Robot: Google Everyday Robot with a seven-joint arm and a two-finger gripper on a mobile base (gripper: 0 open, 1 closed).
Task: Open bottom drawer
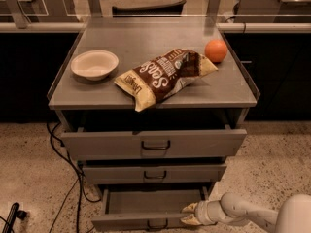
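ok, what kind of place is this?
Likely an office or lab test area: grey drawer cabinet with a chip bag on top, loose cables on speckled floor, a rail behind. Gripper sits at the open bottom drawer front's right end.

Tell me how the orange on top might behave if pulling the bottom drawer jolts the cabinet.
Likely to roll: the orange is round and sits free near the right edge of the cabinet top. The chip bag beside it may block a roll to the left. The tool is at the right front of the bottom drawer, so jolts are plausible.
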